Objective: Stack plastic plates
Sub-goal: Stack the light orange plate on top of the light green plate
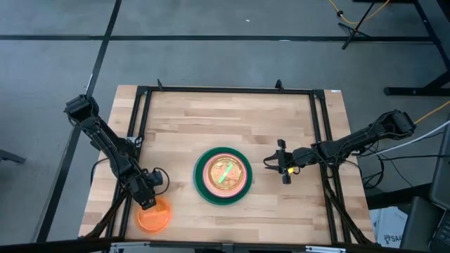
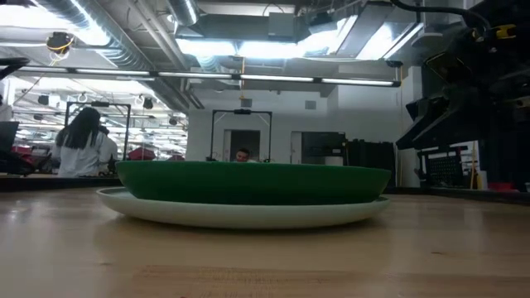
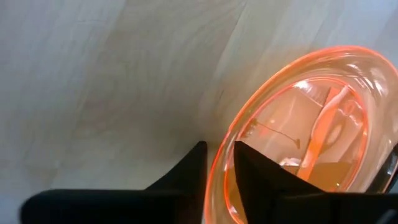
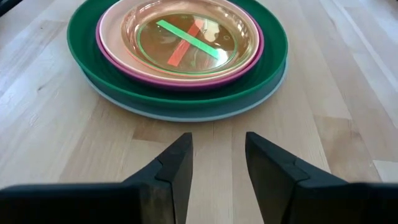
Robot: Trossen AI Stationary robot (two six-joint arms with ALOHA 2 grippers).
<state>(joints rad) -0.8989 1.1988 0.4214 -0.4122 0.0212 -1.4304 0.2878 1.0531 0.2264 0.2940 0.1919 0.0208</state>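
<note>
Here, left end effector [image 3: 217, 163] pinching glossy translucent orange plate [image 3: 305, 134] rim, right end effector [image 4: 217, 155] open, empty, near round stacked plates [image 4: 177, 53].

A lone plate [image 1: 153, 215] lies left of the plate stack [image 1: 223, 176].

Wooden table [image 1: 281, 126] bearing light blue plate [image 4: 261, 98], orange plate [image 1: 153, 215].

1. Even overhead light on my table [image 1: 295, 140]; shadows soft and short.
2. Low view: ceiling strip lights [image 2: 273, 45] glare white, room behind slightly hazy.
3. My left wrist view is blurry; orange plate [image 3: 311, 130] glows, streaky reflections on it.
4. Right wrist view sharp, mild glare on the peach plate [image 4: 180, 37].
</note>
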